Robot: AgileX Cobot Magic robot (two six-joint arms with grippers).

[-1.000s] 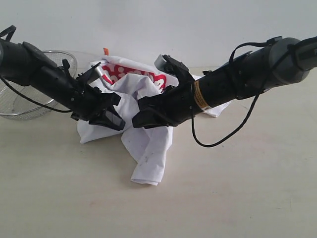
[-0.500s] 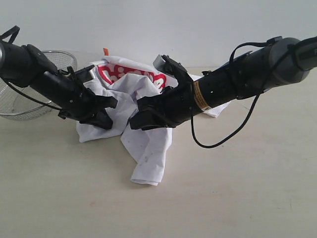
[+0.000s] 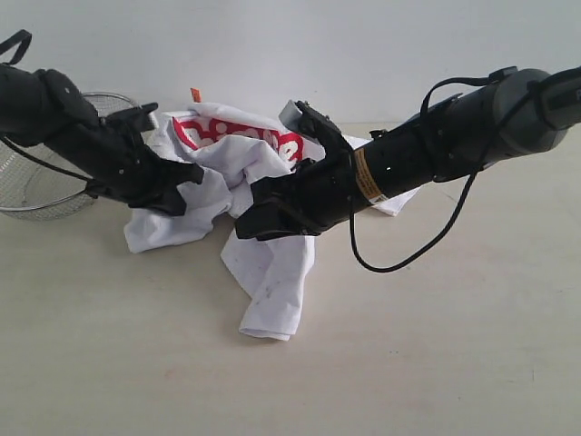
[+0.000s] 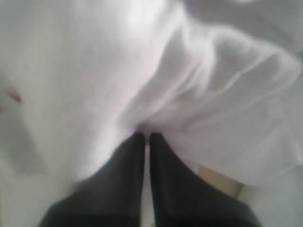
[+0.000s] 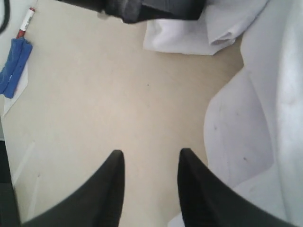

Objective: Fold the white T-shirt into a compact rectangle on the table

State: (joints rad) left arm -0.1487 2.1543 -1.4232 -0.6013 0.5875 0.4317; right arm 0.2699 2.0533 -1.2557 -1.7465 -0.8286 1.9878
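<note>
The white T-shirt (image 3: 272,272) lies crumpled, red lettering (image 3: 211,133) partly hidden by folds

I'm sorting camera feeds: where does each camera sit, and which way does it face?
Exterior view: off the arms, facing table and wall; both arms show over the shirt.
Left wrist view: on the left arm, along the left gripper, shut on shirt cloth.
Right wrist view: on the right arm, down past the open right gripper at table.
Shared: the shirt, in all three.
</note>
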